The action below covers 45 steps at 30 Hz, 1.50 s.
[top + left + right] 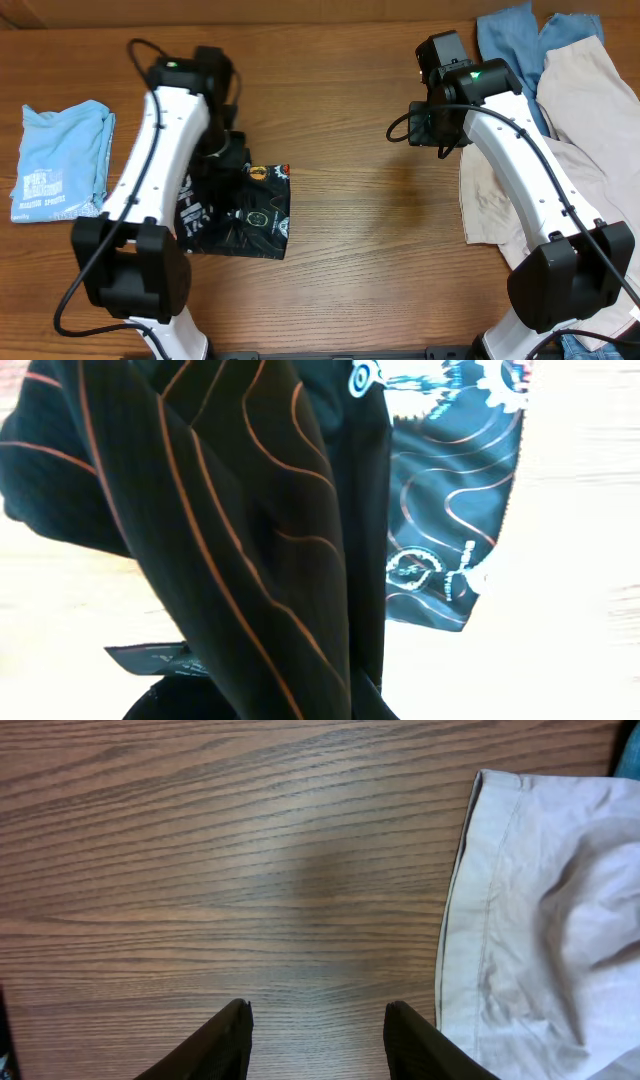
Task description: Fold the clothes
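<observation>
The left arm (160, 150) and right arm (525, 165) share white links, black joints, looping black cables, green lights.

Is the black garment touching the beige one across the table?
Apart. The overhead view shows a wide stretch of bare table between the black garment and the beige garment.

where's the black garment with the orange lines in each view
Overhead: black garment lower left of centre, partly under the left arm.
Left wrist: close up, it fills most of the frame.
Right wrist: only a sliver at the lower left edge.
Shared landmark: the wooden table.
</observation>
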Available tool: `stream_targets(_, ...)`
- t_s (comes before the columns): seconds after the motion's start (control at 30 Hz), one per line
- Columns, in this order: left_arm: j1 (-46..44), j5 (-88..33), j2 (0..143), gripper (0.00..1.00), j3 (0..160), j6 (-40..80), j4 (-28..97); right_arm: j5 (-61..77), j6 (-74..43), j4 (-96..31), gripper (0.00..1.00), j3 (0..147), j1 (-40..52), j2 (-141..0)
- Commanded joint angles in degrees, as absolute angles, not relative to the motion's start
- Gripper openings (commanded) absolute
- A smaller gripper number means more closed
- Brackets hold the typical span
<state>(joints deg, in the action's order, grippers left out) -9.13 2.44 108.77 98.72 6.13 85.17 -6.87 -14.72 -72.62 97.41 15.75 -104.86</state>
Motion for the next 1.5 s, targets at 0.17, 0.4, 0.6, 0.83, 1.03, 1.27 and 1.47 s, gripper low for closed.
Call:
stream_targets(0.17, -12.8, 3.99, 107.9, 0.11, 93.82, 8.62, 84.25, -7.2, -14.61, -72.16, 0.46, 97.86, 15.57, -104.84)
stream_targets(0.4, -12.91, 2.04, 107.9, 0.11, 91.37, 9.45, 83.53, -6.74, -14.61, -72.14, 0.46, 97.86, 15.57, -104.84)
stream_targets(0.6, -13.43, 1.04, 107.9, 0.11, 91.37, 9.47, 83.29, -6.31, -14.61, -72.14, 0.46, 97.86, 15.57, -104.84)
stream_targets(0.83, -17.12, -1.96, 107.9, 0.15, 91.2, 9.43, 82.02, -6.33, -14.61, -72.12, 0.46, 97.86, 15.57, -104.84)
stream_targets(1.03, -21.43, -2.76, 107.9, 0.52, 90.85, 8.29, 84.29, -6.33, -14.61, -72.14, 0.46, 97.86, 15.57, -104.84)
stream_targets(1.27, -19.81, 0.51, 107.48, 0.46, 90.91, 7.29, 86.89, -6.26, -14.55, -72.29, 0.46, 97.86, 15.57, -104.84)
stream_targets(1.47, -14.39, 1.83, 105.01, 0.48, 90.91, 10.17, 81.78, 12.49, -1.83, -71.81, 0.46, 97.86, 16.14, -104.9)
